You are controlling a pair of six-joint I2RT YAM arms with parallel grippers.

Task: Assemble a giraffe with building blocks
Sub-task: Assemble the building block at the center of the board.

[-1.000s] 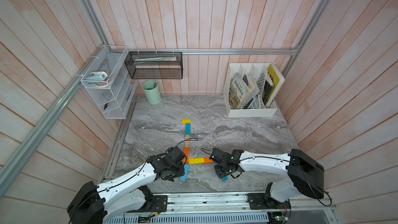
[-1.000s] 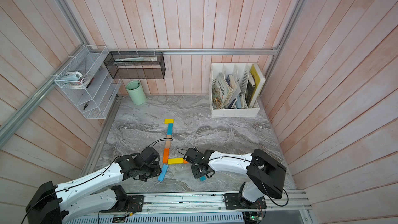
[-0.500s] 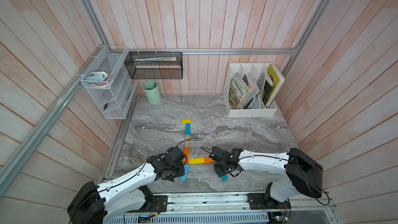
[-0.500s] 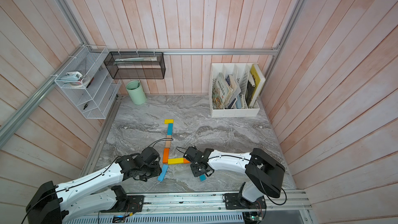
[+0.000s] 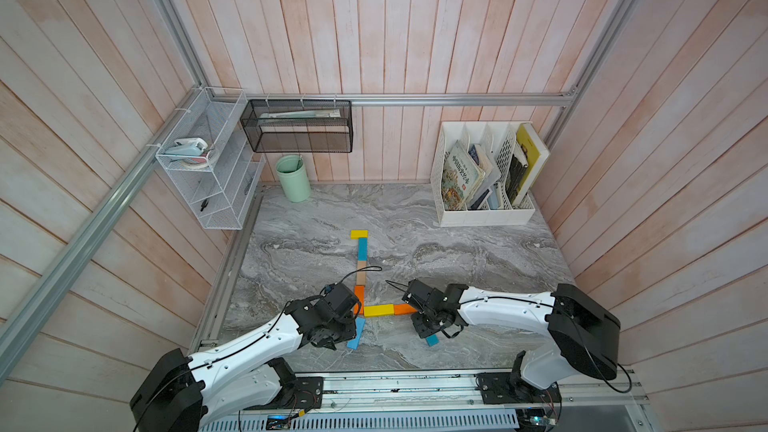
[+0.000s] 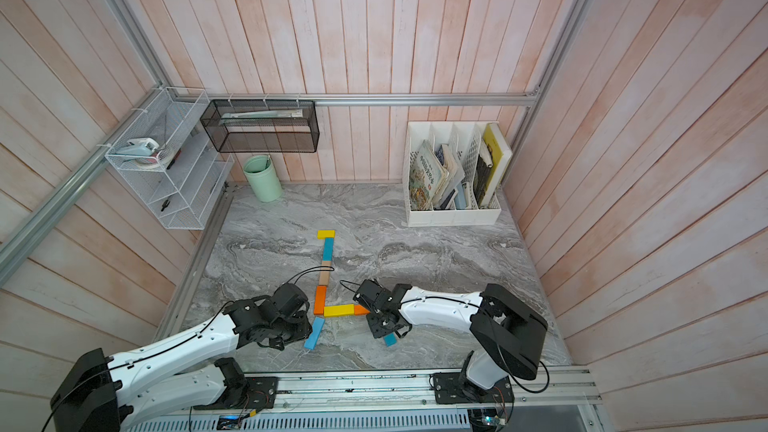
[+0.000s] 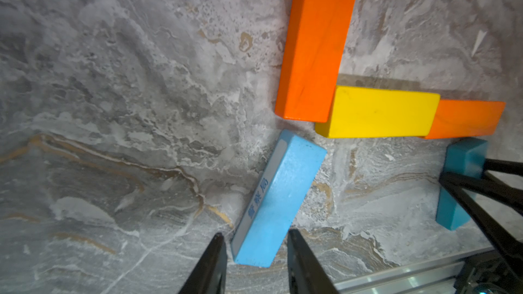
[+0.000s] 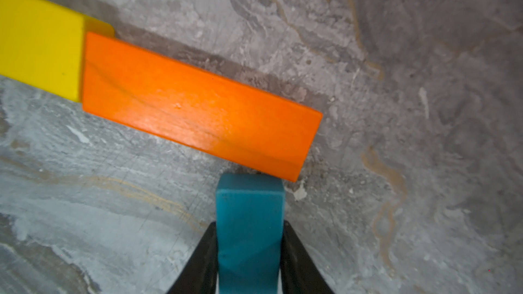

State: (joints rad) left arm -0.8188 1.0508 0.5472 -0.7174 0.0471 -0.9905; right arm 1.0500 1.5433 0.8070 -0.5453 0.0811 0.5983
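Needed the right wrist view to catch the right gripper point(image 8: 249, 224) pinched on the teal block point(image 8: 249, 199), tip against the near edge of the orange block point(image 8: 198, 114) at the right end of the giraffe point(image 5: 362, 249); got only a teal stub in both top views. Found the left gripper point(image 7: 256, 234) straddling the near end of the light blue block point(image 7: 280, 193), couldn't tell if gripping. Had open table point(image 5: 478, 251) far right, rail point(image 5: 395, 384) close on the near side.

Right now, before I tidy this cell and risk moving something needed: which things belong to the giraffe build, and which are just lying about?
Job: giraffe blocks; light blue leg block at the left gripper; teal leg block in the right gripper.
Lying about: green cup; book rack; black mesh basket; white wire shelf.
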